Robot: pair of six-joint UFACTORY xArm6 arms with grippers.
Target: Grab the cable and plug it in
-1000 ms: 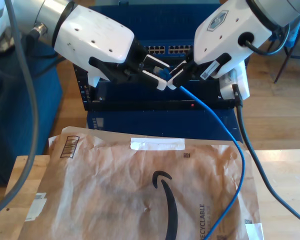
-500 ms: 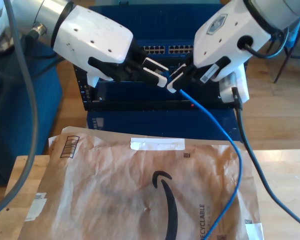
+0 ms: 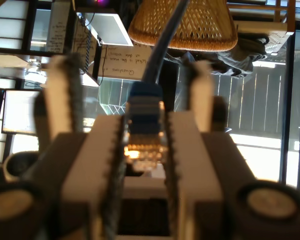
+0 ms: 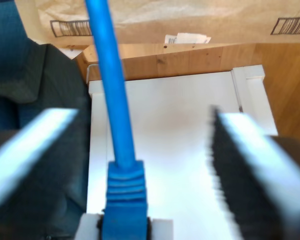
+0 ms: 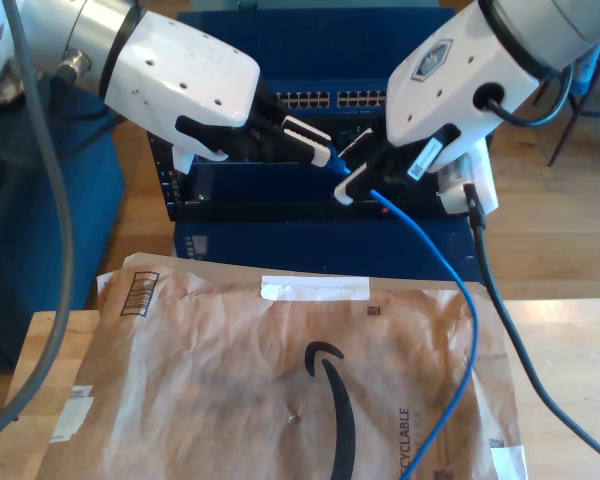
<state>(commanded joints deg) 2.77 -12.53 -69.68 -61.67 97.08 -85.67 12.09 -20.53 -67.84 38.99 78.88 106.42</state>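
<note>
My first gripper, coming in from the exterior view's left, has its jaws pinched tight on the plug of the blue network cable. That's right in front of the network switch, approx mid-scene. My second gripper, from the exterior view's right, has jaws spread wide, w/ the cable running between them, not touching either pad. From there the cable drops toward the near side over the brown paper mailer on the wooden table.
</note>
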